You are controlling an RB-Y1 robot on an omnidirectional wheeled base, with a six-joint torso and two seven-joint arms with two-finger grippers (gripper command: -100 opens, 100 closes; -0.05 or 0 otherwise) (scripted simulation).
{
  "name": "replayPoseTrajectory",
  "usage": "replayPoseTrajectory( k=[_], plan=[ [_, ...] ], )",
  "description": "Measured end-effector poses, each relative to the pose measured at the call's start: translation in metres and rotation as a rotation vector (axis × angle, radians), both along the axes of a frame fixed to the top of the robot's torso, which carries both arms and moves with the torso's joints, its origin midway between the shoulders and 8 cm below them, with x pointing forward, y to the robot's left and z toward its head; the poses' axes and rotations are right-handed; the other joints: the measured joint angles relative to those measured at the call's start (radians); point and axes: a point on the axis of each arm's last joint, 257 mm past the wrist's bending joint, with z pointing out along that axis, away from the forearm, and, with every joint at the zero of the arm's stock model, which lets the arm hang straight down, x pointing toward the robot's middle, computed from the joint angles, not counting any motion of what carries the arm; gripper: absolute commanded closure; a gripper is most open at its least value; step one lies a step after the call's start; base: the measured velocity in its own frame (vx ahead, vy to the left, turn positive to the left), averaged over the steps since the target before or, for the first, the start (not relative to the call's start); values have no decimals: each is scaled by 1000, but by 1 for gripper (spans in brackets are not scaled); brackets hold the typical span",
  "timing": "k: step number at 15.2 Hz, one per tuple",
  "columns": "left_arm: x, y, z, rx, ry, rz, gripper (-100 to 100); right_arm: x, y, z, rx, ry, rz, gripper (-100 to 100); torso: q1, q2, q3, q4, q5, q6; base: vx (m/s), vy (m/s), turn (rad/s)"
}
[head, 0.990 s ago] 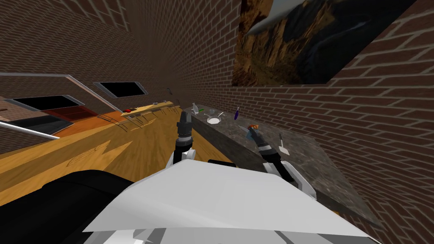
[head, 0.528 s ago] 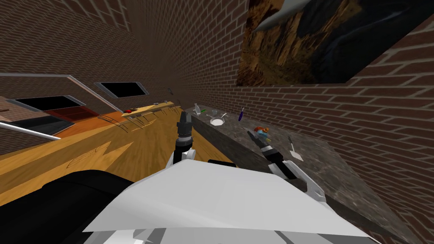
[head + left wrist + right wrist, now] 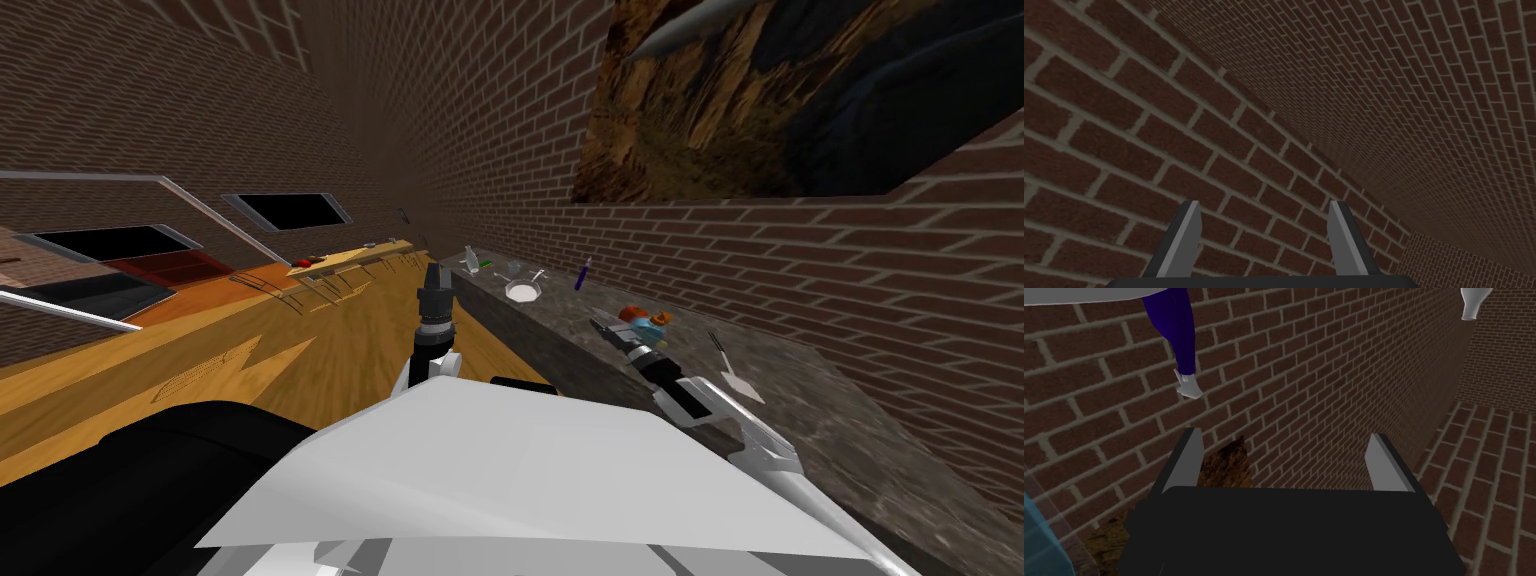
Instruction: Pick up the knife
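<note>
A utensil with a dark handle and a broad pale blade, apparently the knife (image 3: 735,375), lies on the dark stone counter (image 3: 850,440) by the brick wall, just right of my right forearm. My right gripper (image 3: 602,322) (image 3: 1284,433) hovers open and empty over the counter, farther along it than the knife, beside an orange and light blue object (image 3: 645,320). My left gripper (image 3: 433,270) (image 3: 1264,202) is held up over the wooden floor, open and empty.
Farther along the counter stand a purple bottle (image 3: 582,275) (image 3: 1174,333), a white bowl (image 3: 521,291), a pale bottle (image 3: 468,260) (image 3: 1474,303) and a small green thing (image 3: 485,263). A large picture (image 3: 800,90) hangs above. A wooden table (image 3: 350,258) stands across the floor.
The counter and the things on it have slid to the right in the head view, so I have moved. My right arm has swung right with them; the left arm is unchanged.
</note>
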Motion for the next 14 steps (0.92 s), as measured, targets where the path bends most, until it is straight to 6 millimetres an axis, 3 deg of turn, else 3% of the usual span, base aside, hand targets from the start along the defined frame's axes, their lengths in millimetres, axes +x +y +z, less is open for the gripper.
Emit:
replayPoseTrajectory(
  k=[7, 14],
  plan=[
    [0, 0, 0, 0, 0, 0, 0, 3, -65, -35, -268, 71, -37, -100, 0, 1, 1, 0, 0, 0, 65, 126, 6],
    [0, 0, 0, 0, 0, 0, 0, 1, -142, -50, -561, 141, -70, -100, -1, 1, 0, 0, 0, 0, 81, 129, 6]
  ],
)
